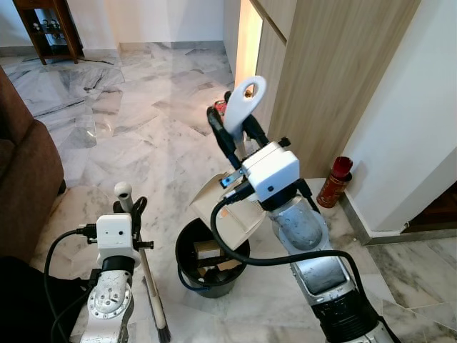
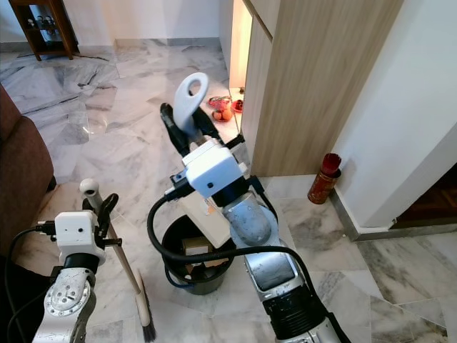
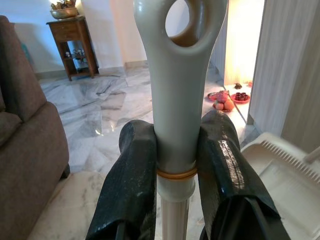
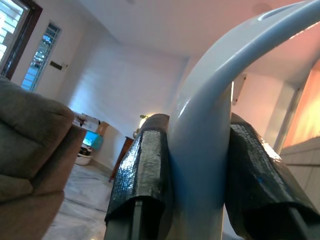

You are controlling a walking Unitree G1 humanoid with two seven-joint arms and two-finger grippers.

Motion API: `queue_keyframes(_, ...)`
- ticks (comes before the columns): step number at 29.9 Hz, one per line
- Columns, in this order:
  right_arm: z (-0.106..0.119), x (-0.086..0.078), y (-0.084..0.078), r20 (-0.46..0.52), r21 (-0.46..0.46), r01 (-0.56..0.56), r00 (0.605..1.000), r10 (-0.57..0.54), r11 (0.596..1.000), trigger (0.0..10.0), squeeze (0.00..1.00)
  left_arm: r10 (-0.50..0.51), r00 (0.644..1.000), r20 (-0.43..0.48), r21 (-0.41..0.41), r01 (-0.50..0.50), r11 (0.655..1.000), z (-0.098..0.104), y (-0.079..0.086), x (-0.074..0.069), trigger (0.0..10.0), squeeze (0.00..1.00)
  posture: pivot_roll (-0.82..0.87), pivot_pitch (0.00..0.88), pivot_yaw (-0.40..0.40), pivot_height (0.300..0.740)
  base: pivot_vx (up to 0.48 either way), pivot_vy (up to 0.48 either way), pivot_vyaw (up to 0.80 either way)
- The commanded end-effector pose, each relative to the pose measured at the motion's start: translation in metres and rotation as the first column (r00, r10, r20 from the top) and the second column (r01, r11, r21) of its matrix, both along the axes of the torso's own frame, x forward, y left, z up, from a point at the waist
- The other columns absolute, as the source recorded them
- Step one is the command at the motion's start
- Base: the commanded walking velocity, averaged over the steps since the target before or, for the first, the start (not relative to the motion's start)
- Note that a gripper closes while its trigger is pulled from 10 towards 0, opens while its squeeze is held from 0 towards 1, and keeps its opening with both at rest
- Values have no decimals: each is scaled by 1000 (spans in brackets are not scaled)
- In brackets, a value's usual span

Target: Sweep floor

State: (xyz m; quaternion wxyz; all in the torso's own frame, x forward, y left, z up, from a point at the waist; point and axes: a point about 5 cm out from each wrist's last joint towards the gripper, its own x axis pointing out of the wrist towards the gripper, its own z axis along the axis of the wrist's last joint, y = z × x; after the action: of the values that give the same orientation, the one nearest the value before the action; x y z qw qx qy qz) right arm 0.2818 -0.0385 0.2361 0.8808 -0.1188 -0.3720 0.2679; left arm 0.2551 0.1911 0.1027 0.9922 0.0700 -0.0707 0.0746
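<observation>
My right gripper [image 1: 230,127] is shut on the white looped handle [image 1: 244,102] of a cream dustpan [image 1: 225,211], which tilts over a black bin [image 1: 187,266] holding scraps. My left gripper [image 1: 131,211] is shut on the pale handle of a broom [image 1: 123,191]; its stick runs down to dark bristles [image 1: 163,333] on the floor left of the bin. In the left wrist view both black fingers [image 3: 131,190] squeeze the broom handle [image 3: 175,100] below its hanging hole. The right wrist view shows the fingers [image 4: 145,170] clamped on the dustpan handle [image 4: 200,150].
A brown sofa [image 1: 21,171] stands at the left. A wooden cabinet wall [image 1: 328,78] rises at the right, with a red canister [image 1: 333,183] at its foot. A dark side table [image 1: 50,28] stands far back. A plate of fruit [image 2: 221,111] lies on the marble floor by the lit doorway.
</observation>
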Motion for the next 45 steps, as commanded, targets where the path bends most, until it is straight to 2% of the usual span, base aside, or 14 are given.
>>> queue_keyframes(1, 16, -10, 2, 71, 39, -39, 997, 36, 998, 10000, 0, -9, 998, 64, 5, 8, 1000, 12, -2, 3, 10000, 0, 152, 57, -36, 740, 0, 0, 0)
queue_keyframes(12, 18, -10, -1, 130, 0, 11, 991, -11, 1000, 10000, 0, -8, 998, 66, 3, 8, 1000, 12, -2, 3, 10000, 0, 153, 62, -36, 740, 0, 0, 0)
queue_keyframes(25, 17, -10, 0, 137, -23, 19, 990, -16, 1000, 10000, 0, -6, 998, 63, 0, 6, 1000, 11, -3, 2, 10000, 0, 152, 72, -40, 740, 0, 0, 0)
queue_keyframes(28, 16, -12, 2, 171, -67, 33, 985, -21, 997, 10000, 0, -6, 998, 63, -1, 7, 1000, 11, -4, 3, 10000, 0, 150, 75, -40, 740, 0, 0, 0)
queue_keyframes(35, 15, -10, 2, 155, -58, 35, 988, -26, 998, 10000, 0, -4, 998, 64, -2, 4, 1000, 11, -4, 3, 10000, 0, 148, 80, -42, 740, 0, 0, 0)
queue_keyframes(40, 16, -6, -6, 171, -48, 104, 981, -95, 993, 10000, 0, -3, 998, 63, -3, 3, 1000, 11, -4, 3, 10000, 0, 146, 80, -41, 740, 0, 0, 0)
queue_keyframes(43, 18, 6, -25, 191, -35, 257, 950, -246, 966, 10000, 0, -6, 998, 62, -3, 7, 1000, 10, -5, 2, 10000, 0, 145, 77, -41, 740, 0, 0, 0)
queue_keyframes(44, 18, 6, -25, 191, -35, 257, 950, -246, 966, 10000, 0, -6, 998, 62, -3, 7, 1000, 10, -5, 2, 10000, 0, 145, 77, -41, 740, 0, 0, 0)
queue_keyframes(45, 19, 12, -36, 190, -30, 344, 924, -332, 939, 10000, 0, -7, 998, 62, -2, 7, 1000, 10, -5, 2, 10000, 0, 145, 77, -41, 740, 0, 0, 0)
